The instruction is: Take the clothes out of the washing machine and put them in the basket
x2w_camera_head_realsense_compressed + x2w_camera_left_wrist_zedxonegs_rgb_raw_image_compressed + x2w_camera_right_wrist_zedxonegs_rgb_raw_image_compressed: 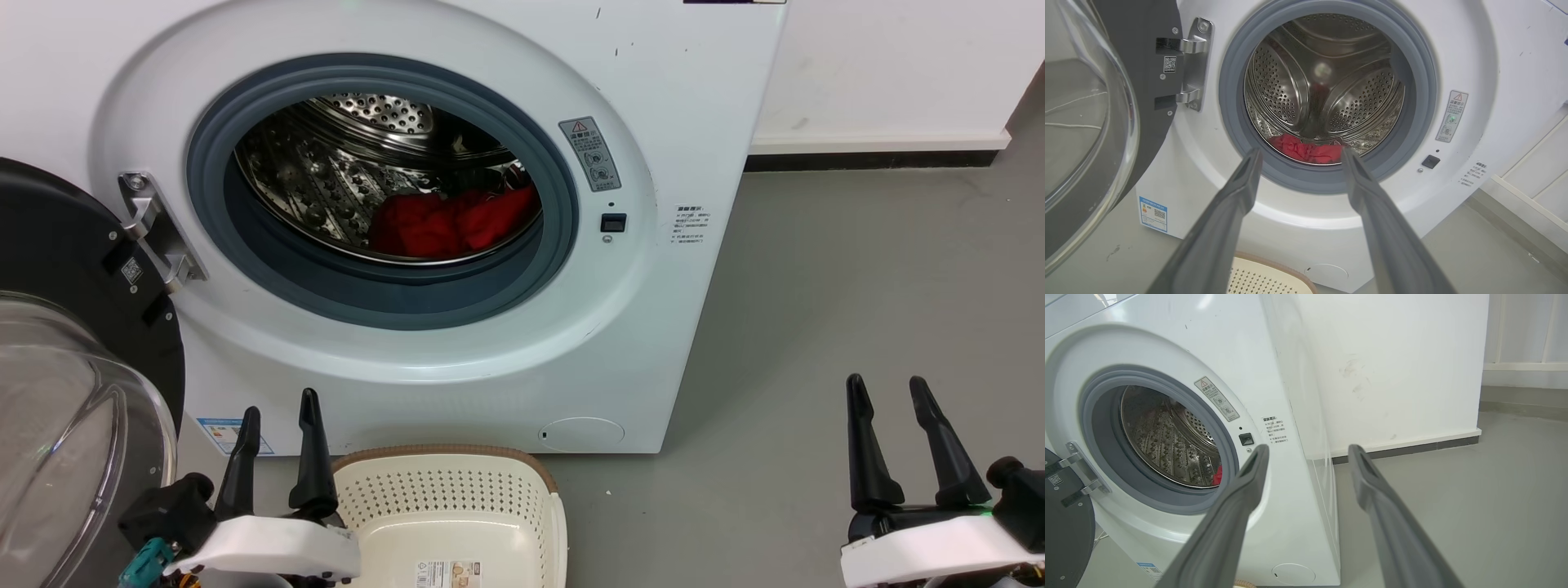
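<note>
Well beyond left tool [280, 403]: clothes [449, 222].

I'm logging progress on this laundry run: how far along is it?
Done: the washer has its door open. In hand: nothing; the left gripper and right gripper are both open and empty, outside the drum. Left: the red clothes lie in the drum, and the part of the basket in view, in front of the washer, holds none. All the moving remains.

red clothes [453, 222], white washing machine [694, 122], cream perforated basket [445, 490], grey floor [857, 286]
</note>
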Robot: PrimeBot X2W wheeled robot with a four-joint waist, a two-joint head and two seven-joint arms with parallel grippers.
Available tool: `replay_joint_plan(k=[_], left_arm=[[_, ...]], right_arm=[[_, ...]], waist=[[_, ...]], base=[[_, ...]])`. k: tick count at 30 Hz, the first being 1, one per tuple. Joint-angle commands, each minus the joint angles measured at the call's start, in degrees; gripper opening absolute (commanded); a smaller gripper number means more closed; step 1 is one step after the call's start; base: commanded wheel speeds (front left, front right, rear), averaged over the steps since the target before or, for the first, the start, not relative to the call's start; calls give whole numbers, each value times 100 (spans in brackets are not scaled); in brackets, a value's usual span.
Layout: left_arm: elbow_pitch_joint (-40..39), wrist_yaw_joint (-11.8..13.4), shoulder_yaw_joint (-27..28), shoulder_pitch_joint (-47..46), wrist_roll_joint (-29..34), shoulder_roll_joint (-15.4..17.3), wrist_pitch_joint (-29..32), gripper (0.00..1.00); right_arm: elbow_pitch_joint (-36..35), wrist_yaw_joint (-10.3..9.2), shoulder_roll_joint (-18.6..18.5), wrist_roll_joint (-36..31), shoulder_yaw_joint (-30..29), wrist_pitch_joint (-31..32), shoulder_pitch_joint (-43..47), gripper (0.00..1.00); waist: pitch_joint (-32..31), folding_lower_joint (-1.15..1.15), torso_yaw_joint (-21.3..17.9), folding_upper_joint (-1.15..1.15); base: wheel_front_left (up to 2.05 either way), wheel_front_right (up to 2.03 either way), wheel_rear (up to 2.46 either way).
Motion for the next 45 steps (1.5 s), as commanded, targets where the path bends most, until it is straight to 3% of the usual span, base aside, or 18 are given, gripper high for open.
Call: replay_joint_plan(k=[1, 45], left_arm=[[-97, 22, -25, 1, 184, 26, -59, 100], [-65, -16, -81, 396, 2149, 34, -579, 100]], right_arm=[[-118, -2, -25, -205, -5, -68, 22, 100], [-564, -3, -23, -1671, -2, -602, 449, 100]], waist=[[2, 0, 2, 0], [23, 0, 4, 0]], base=[[0, 0, 0], [0, 0, 0]])
